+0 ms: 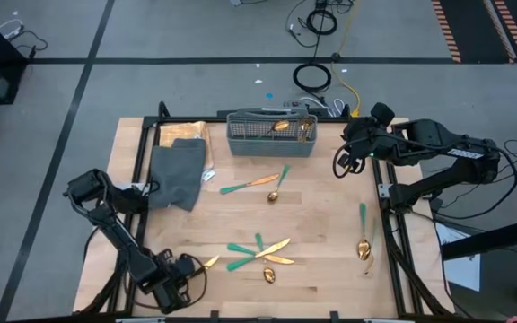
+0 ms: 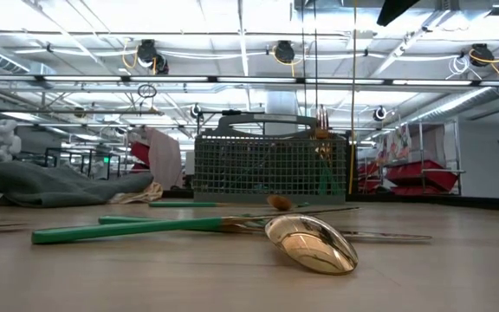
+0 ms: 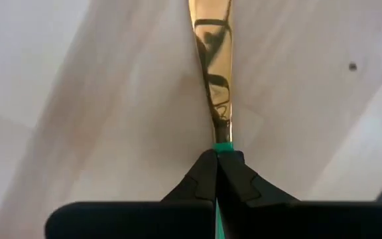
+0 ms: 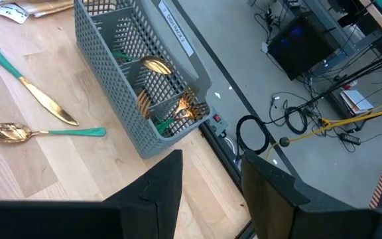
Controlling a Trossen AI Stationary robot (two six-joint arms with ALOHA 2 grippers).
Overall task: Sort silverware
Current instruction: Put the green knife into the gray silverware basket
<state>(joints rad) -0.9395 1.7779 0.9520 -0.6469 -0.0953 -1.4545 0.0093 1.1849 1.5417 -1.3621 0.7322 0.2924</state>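
Observation:
The silverware has gold heads and green handles. A knife and spoon (image 1: 267, 183) lie mid-table, a crossed cluster (image 1: 258, 251) lies near the front, and one spoon (image 1: 363, 240) lies at the right. Several more stand in the grey mesh basket (image 1: 272, 133) at the far edge, also seen in the right wrist view as the basket (image 4: 138, 73). My left gripper (image 1: 189, 268) sits at the near left, shut on a gold-bladed knife (image 1: 209, 262). My right gripper (image 1: 344, 163) hangs open just right of the basket, touching nothing. My left gripper (image 3: 216, 158) pinches the knife's green handle (image 3: 223, 147) between its two fingertips, right where the handle joins the gold blade (image 3: 211, 53). The knife runs straight on from the fingers, blade pointing toward the table's right. Whether the blade rests on the wood I cannot tell.
A grey folded cloth (image 1: 176, 170) lies at the far left beside a tan paper sheet (image 1: 184, 132). In the low view a gold spoon (image 2: 312, 243) lies close in front, with the basket (image 2: 271, 169) behind it. Bare wood shows between the mid-table pair and the front cluster.

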